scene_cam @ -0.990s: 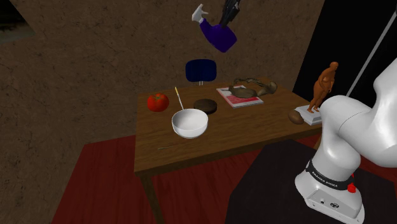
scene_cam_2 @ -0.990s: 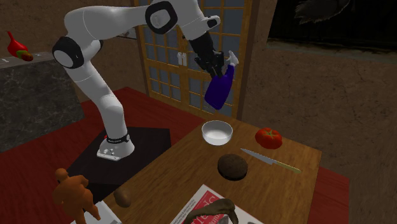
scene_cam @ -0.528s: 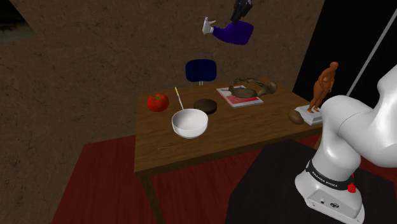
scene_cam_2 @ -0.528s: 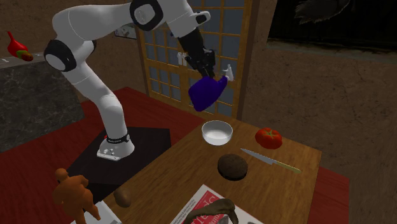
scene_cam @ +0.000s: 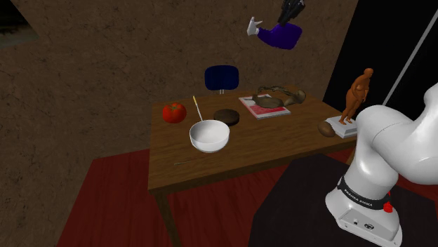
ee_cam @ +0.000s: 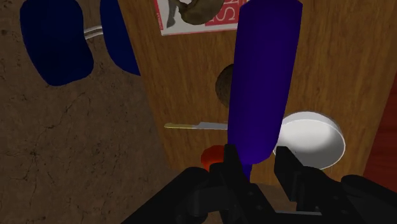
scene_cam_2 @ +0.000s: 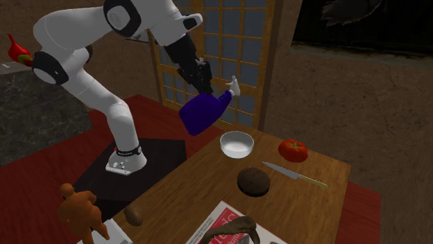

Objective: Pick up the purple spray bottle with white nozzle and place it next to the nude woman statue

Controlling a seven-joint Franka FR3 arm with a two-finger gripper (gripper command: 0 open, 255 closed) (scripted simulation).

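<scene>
Over table (scene_cam: 246, 147), claw (ee_cam: 257, 167) clasps spray bottle (ee_cam: 262, 83).

White lettering runs along the black band (scene_cam: 365, 198) at the foot of the arm (scene_cam: 393, 140), too small to read. White letters on the magazine (ee_cam: 170, 19) are cropped and unreadable.

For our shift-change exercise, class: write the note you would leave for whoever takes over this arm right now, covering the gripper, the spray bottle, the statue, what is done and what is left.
Gripper: shut on the purple spray bottle, held high above the table, tipped nearly sideways, its white nozzle toward the shoulder view's left.
Statue: upright at the table's end on the shoulder view's right, well apart from the bottle.
Done: bottle picked up.
Left: carry it over to the statue, lower it, set it on the table next to the statue, open the fingers.
</scene>
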